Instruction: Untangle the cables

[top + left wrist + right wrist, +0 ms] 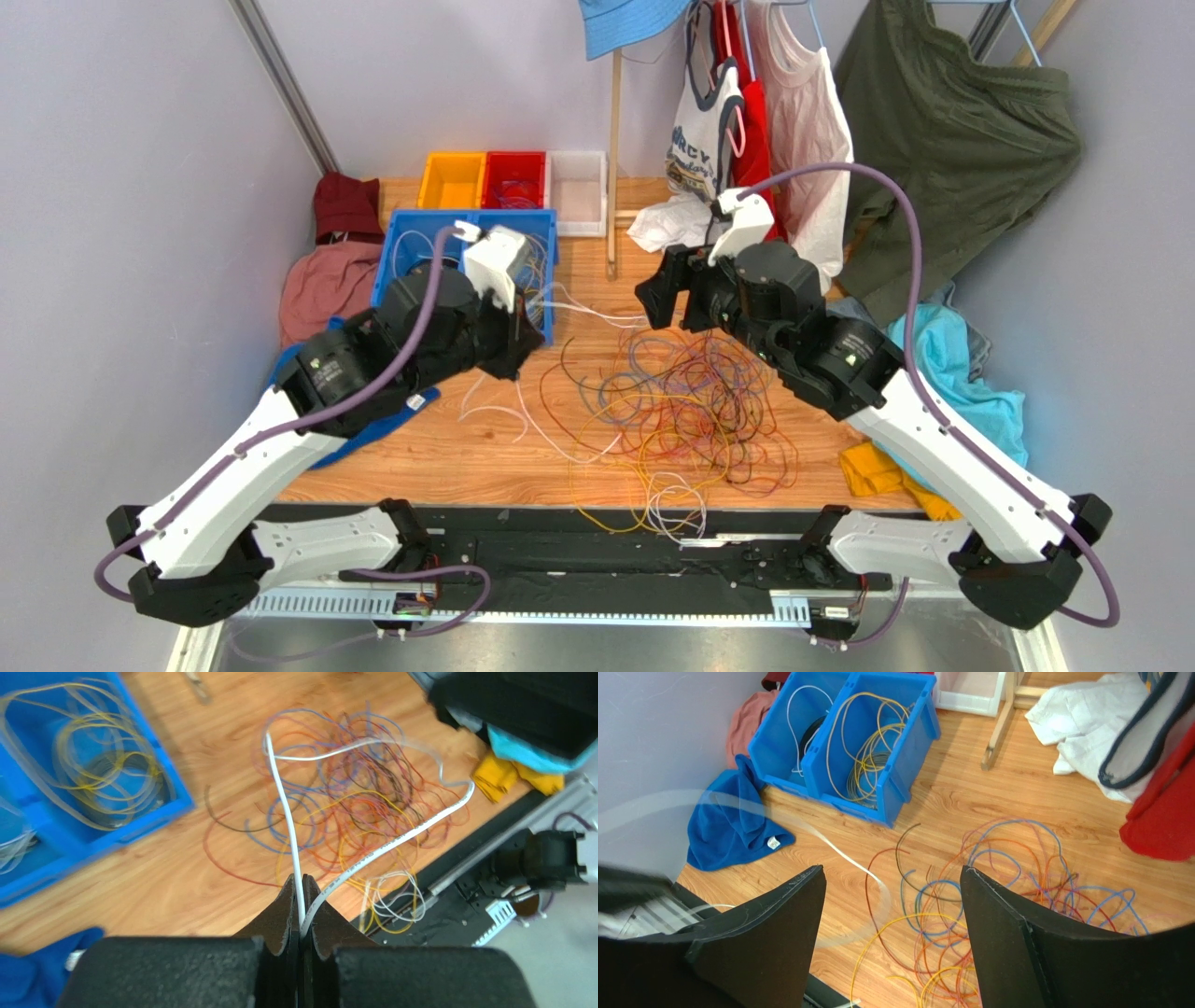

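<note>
1. Cables [687, 406], thin flexible wires in orange, yellow, red, purple, brown and white, lie in one loose knotted heap mid-way across the light wooden tabletop [421, 476], between the two arms.
2. Work done: the blue plastic two-compartment bin [906, 777], at the far left of the table, already holds coils of yellow and pale wire.
3. Work outstanding: judged early to middle stage. Most strands in the heap cross one another and none is laid out apart (an exact count is not possible from these views).
4. State of the left gripper [302, 882]: fingers pressed together, pinching a long white cable [288, 812]. Two runs of it leave the jaws and pass out over the heap, one bearing dark printed marks.
5. State of the right gripper [892, 871]: fingers spread wide, nothing between them, positioned above the heap's far edge. A blurred pale strand crosses beneath it; whether it touches cannot be told.
</note>
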Controlling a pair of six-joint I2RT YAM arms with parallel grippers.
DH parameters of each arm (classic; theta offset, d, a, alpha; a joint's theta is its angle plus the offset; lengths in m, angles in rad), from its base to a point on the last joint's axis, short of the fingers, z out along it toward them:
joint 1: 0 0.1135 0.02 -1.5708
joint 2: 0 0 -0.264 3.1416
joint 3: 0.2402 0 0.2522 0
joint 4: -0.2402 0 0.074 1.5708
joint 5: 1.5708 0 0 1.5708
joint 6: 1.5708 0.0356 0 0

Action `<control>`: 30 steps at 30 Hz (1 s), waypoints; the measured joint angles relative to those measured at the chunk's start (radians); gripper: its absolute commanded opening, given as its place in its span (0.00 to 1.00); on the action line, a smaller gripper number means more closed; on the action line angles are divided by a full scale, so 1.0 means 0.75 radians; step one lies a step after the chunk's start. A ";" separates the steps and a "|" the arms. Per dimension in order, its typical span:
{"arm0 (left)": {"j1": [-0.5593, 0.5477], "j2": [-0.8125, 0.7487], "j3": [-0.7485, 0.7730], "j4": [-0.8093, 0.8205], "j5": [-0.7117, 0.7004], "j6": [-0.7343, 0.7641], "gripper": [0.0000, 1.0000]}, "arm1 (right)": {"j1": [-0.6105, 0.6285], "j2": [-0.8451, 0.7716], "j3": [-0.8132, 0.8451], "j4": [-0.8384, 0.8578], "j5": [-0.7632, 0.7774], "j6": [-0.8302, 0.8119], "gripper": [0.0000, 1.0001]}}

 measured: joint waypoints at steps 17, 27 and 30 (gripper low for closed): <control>0.187 0.580 1.318 -0.340 -0.210 0.124 0.00 | 0.015 -0.547 -0.839 0.276 -0.253 0.178 0.83; 0.292 0.728 1.295 -0.363 -0.221 0.139 0.00 | 0.141 -0.460 -1.008 0.410 -0.387 0.234 0.80; 0.445 0.726 1.169 -0.342 -0.199 0.126 0.00 | 0.141 -0.496 -1.029 0.421 -0.379 0.254 0.79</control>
